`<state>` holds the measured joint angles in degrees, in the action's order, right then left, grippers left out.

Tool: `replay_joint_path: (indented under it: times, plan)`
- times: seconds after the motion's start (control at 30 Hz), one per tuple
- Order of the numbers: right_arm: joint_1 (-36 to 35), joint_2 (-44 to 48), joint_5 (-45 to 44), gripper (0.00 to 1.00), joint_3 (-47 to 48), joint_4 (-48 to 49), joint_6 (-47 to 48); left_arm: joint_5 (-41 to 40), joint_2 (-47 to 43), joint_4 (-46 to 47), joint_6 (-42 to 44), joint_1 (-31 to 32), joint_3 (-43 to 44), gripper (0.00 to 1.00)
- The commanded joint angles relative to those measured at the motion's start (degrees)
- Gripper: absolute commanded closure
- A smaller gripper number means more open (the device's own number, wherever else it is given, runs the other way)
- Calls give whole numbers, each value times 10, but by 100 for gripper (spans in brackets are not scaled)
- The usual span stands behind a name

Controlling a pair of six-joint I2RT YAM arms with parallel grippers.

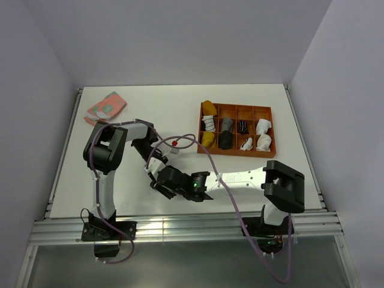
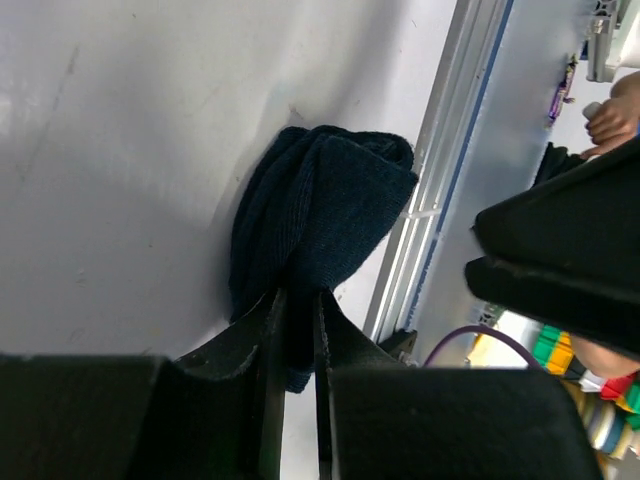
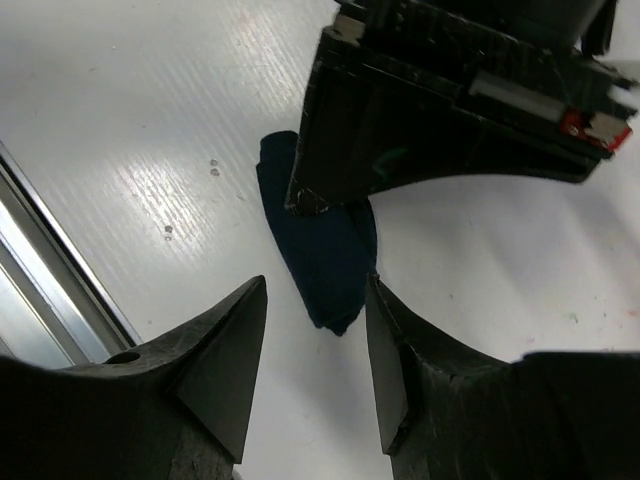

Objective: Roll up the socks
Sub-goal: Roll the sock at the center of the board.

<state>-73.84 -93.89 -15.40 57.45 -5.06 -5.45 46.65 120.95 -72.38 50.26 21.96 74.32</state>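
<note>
Left pincer [image 2: 299, 300], clamped on navy sock [image 2: 320, 200] (bunched)

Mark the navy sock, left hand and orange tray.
navy sock [image 2: 325, 205]: left wrist view, middle of bunched fabric.
left hand [image 2: 298, 300]: left wrist view, between its fingertips.
orange tray [image 1: 240, 106]: top external view, far rim.

A plain dark navy sock [image 2: 320, 220], finely ribbed, lies on a white table [image 1: 156, 114], nearer than and left of an orange tray [image 1: 237, 106]. In the tray sit a mustard-yellow roll [image 1: 208, 108], a black-and-white striped roll [image 1: 207, 123], a grey roll [image 1: 227, 123] and white rolls [image 1: 263, 127]. Far left of the tray lies a pink cloth with green patches [image 1: 106, 107]; the left gripper [image 2: 297, 300] and right gripper [image 3: 316, 285] are black, a cable [image 2: 475, 330] purple.
</note>
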Motion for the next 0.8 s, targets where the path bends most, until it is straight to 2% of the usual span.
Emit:
replay_joint_path:
  times: [0.0,0.37,0.77]
  plan:
    - [-5,-25,1,48,35,13,43,-18,17,-14,11,4,16,100]
    - [-13,-89,4,47,63,-10,88,-20,40,-45,26,4,32,100]
    - [-18,-145,12,47,87,-35,91,-39,57,-62,27,4,50,99]
